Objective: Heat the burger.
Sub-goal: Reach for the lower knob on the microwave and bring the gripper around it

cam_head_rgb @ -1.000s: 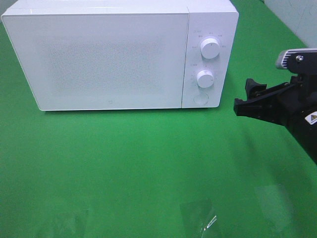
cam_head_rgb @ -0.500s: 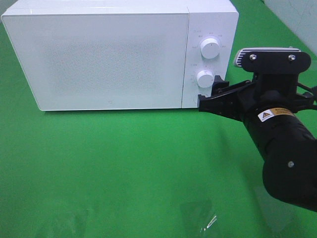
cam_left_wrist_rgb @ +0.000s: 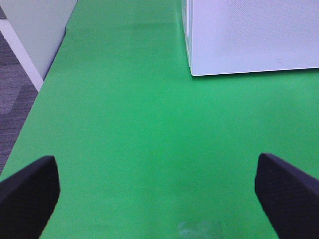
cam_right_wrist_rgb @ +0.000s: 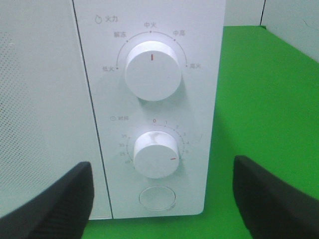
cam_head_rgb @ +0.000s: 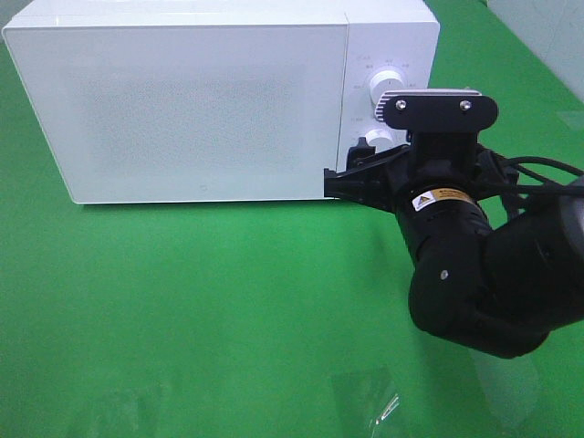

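No burger anywhere in the shots. The likeliest place was inside the microwave (cam_head_rgb: pixel 201 109), but its door (cam_head_rgb: pixel 182 114) was shut and the frosted front gave nothing away, so I couldn't tell. The right gripper (cam_head_rgb: pixel 349 166) hung right at the control panel, jaws apart and empty, lined up on the timer knob (cam_right_wrist_rgb: pixel 155 155), with the power knob (cam_right_wrist_rgb: pixel 153 72) above and the round button (cam_right_wrist_rgb: pixel 157 197) below. The timer's red mark sat off zero, so heating may already have been set. Over on the other side, the left gripper (cam_left_wrist_rgb: pixel 155 164) hovered over the bare green counter (cam_left_wrist_rgb: pixel 124 114), jaws wide apart, nothing between them. As for handling, a burger should be light but soft and stacked. The bun would squash under a hard pinch, and the layers could slide apart if it tipped. The sensible hold would be low on opposite sides of the bun, squeezing gently and keeping it level, with a wide opening on the way in.
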`<state>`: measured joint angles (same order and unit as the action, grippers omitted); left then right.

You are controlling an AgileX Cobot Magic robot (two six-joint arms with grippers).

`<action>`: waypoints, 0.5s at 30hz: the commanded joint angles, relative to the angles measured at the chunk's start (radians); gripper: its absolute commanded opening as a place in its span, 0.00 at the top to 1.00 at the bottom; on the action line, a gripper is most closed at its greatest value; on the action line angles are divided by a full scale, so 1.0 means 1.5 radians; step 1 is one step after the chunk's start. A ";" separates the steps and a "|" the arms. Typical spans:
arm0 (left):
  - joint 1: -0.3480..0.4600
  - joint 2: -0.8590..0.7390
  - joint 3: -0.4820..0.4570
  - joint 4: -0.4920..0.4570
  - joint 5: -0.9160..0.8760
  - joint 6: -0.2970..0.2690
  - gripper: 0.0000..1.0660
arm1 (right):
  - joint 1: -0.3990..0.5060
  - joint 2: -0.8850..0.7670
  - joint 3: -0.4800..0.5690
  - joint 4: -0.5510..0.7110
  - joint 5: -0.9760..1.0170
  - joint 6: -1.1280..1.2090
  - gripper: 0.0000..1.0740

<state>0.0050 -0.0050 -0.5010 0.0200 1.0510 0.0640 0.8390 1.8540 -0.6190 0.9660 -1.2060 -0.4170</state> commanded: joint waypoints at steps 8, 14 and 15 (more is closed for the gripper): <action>0.000 -0.016 0.001 -0.003 -0.009 -0.002 0.06 | -0.023 0.049 -0.051 -0.033 -0.031 -0.001 0.29; 0.000 -0.016 0.001 -0.003 -0.009 -0.002 0.06 | -0.041 0.063 -0.065 -0.045 -0.027 0.003 0.29; 0.000 -0.016 0.001 -0.003 -0.009 -0.002 0.06 | -0.041 0.063 -0.065 -0.045 -0.027 0.003 0.29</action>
<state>0.0050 -0.0050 -0.5010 0.0200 1.0510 0.0640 0.7800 1.9470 -0.7080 0.9150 -1.2080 -0.4160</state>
